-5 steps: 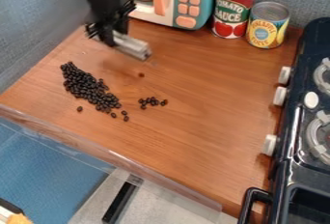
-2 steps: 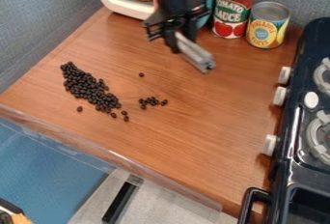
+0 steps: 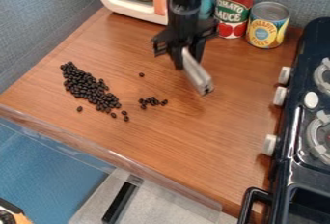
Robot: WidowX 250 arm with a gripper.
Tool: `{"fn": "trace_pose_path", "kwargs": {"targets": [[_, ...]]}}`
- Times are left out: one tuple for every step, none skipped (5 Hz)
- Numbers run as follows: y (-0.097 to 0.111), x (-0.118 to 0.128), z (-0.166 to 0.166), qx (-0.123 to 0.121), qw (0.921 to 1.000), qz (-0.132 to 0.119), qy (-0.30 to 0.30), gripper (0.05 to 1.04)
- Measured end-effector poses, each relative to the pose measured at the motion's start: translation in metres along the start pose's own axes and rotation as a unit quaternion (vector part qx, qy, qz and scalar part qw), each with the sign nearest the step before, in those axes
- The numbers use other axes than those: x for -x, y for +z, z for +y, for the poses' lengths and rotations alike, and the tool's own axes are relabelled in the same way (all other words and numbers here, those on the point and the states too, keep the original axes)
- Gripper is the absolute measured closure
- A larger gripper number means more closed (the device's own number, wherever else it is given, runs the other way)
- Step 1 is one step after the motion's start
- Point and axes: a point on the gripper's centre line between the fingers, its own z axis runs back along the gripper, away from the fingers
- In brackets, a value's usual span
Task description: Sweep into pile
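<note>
Rightward and down the view comes the black gripper (image 3: 187, 60), pinched on a grey bar (image 3: 199, 79) that slants over the wooden counter (image 3: 193, 141). Left of it lies the main pile of black beans (image 3: 87, 87), then a small cluster (image 3: 152, 101) between pile and bar, and a lone bean (image 3: 142, 75) just behind that cluster.

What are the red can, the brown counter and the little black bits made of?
Red can: likely shiny metal; its top rim gleams silvery. Brown counter: smooth wood or a wood-look sheet; grain streaks show. Little black bits: maybe dried beans, slightly glossy; they look rounded and catch the light.
</note>
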Motion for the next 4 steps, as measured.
{"fn": "trace_pose_path", "kwargs": {"targets": [[-0.016, -0.006, 0.007, -0.022, 0.9992, -0.023, -0.025, 0.711], [-0.017, -0.01, 0.011, -0.028, 0.999, -0.026, -0.023, 0.711], [-0.019, -0.009, 0.02, -0.038, 0.9988, -0.026, -0.018, 0.711], [-0.017, -0.014, 0.043, -0.054, 0.9981, -0.029, 0.001, 0.711]]}}
